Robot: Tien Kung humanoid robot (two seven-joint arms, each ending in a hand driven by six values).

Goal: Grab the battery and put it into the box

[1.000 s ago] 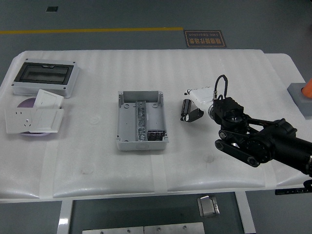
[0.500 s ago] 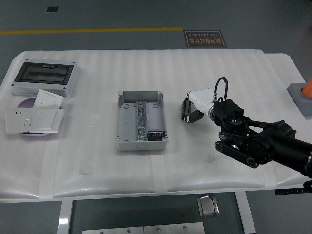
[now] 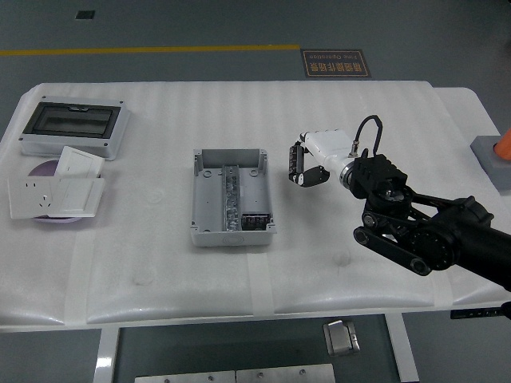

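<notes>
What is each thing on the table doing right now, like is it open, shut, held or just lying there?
Right hand: fingers curled; whether they hold a battery can't be seen.
Gray box: open, no lid, parts inside.
Enclosure with dark window: cover shut, flat on the table.
Wall socket plates: lying loose, overlapping on a purple disc.
Left hand: out of view.

You have one head view only, set high on the robot's side and looking forward and down across the whole white table (image 3: 239, 271), far enough back that its near edge runs along the bottom and the grey floor (image 3: 200, 24) with a yellow line (image 3: 144, 51) fills the top.
</notes>
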